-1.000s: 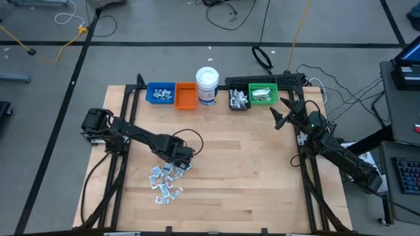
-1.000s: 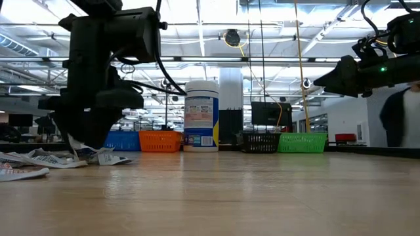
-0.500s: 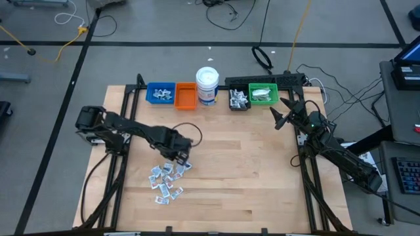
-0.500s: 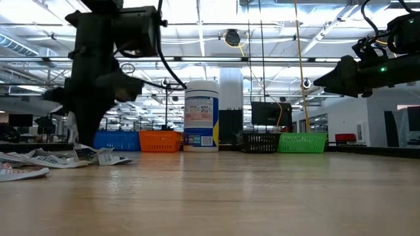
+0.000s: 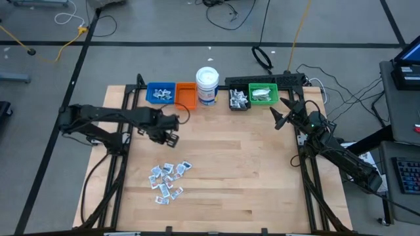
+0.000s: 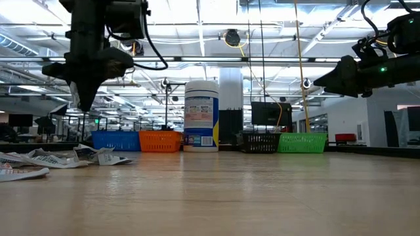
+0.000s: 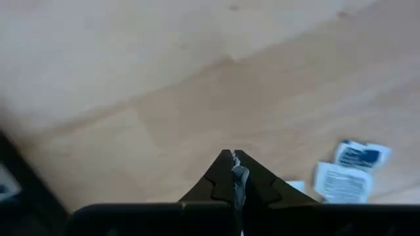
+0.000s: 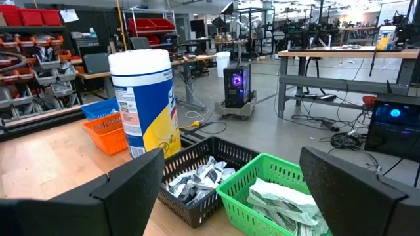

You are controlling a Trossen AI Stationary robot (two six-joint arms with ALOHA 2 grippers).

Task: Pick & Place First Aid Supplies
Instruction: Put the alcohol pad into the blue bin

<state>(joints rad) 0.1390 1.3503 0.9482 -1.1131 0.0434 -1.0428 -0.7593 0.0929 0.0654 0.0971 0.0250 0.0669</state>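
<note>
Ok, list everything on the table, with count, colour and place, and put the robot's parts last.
Loose wrapped first aid packets: a pile, too many to count, white and silvery, left front of the table.
Blue plastic bin: one, back row far left, packets inside.
Orange plastic bin: one, right of the blue bin; contents not clear.
White cylindrical jar with blue label: one, back row centre.
Black mesh bin: one, right of the jar, silvery packets inside.
Green mesh bin: one, far right of the row, pale packets inside.
Wooden table: one, light brown.
Left gripper: shut on a thin silvery packet, raised between pile and bins.
Right gripper: open, beside the green bin.
</note>
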